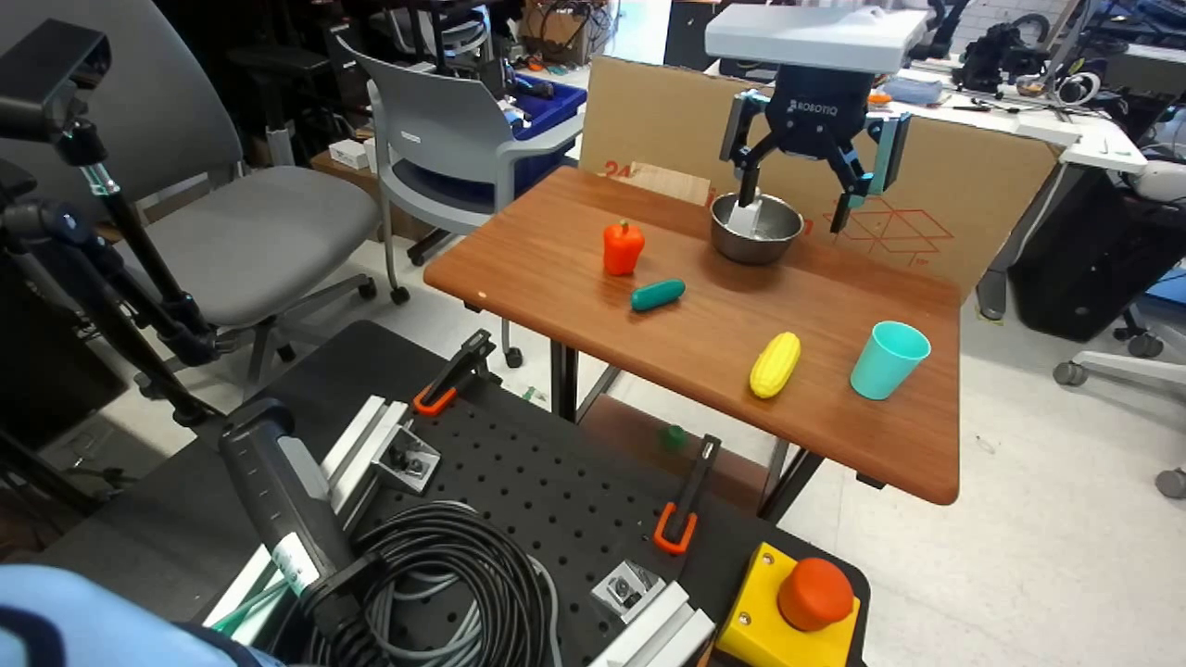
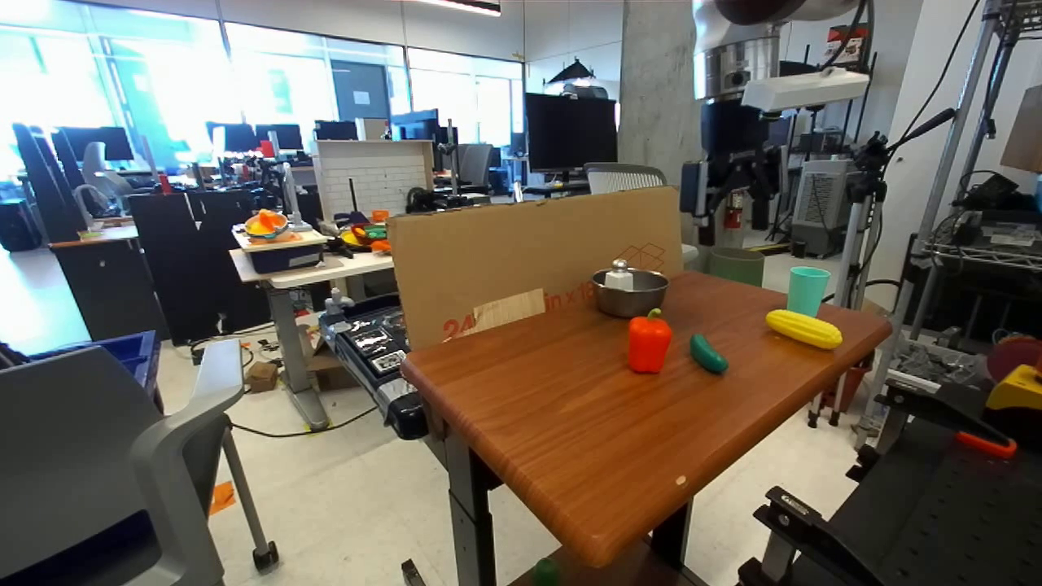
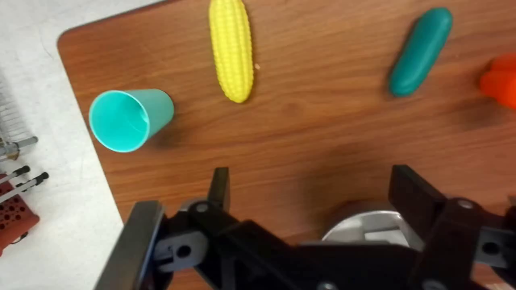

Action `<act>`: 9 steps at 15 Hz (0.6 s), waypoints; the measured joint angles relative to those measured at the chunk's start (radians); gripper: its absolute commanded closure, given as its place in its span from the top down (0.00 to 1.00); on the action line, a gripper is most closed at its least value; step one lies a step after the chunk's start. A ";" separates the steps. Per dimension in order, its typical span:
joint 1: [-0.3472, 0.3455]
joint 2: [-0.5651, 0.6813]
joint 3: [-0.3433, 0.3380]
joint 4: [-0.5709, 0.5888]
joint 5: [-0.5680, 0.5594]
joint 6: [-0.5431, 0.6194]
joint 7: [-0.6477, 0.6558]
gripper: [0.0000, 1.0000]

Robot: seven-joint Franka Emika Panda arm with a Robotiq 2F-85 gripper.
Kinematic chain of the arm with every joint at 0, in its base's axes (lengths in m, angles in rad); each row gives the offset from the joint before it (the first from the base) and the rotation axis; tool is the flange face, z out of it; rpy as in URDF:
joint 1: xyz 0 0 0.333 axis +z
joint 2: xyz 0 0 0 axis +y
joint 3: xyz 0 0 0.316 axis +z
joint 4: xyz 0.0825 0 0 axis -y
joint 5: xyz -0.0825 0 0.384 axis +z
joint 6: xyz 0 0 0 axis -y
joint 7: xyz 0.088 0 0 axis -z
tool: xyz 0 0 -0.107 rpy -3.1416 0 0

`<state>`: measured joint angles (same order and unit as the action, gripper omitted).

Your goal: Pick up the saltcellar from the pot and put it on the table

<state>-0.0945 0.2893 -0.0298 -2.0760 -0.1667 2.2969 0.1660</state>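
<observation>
The saltcellar, a small whitish shaker with a grey top, stands in the pot in both exterior views [image 1: 744, 219] [image 2: 619, 280]. Its body shows partly in the wrist view [image 3: 388, 237]; the rest is hidden behind my gripper. The pot, a silver metal bowl [image 1: 755, 250] [image 2: 628, 303], sits near the table's back edge by the cardboard; its rim shows in the wrist view [image 3: 342, 224]. The table is reddish-brown wood [image 1: 556, 232] [image 2: 521, 407] [image 3: 302, 121]. My gripper [image 1: 793, 206] [image 2: 733, 224] [image 3: 310, 173] is open and empty, above the table, higher than the pot and off to one side of it.
On the table are an orange-red pepper [image 1: 623, 250] [image 2: 649, 343], a green oblong object [image 1: 658, 295] [image 3: 421, 52], a yellow corn cob [image 1: 775, 365] [image 3: 231, 50] and a teal cup [image 1: 888, 361] [image 3: 131, 119]. A cardboard panel [image 1: 649, 111] [image 2: 529, 252] stands upright behind the table's back edge.
</observation>
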 measured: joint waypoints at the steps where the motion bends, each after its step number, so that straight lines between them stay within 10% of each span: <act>1: 0.004 0.032 0.002 0.040 0.031 0.000 -0.009 1.00; 9: 0.048 0.202 0.012 0.264 0.094 0.000 -0.030 1.00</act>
<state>-0.0464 0.4917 -0.0182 -1.8116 -0.0728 2.2971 0.1364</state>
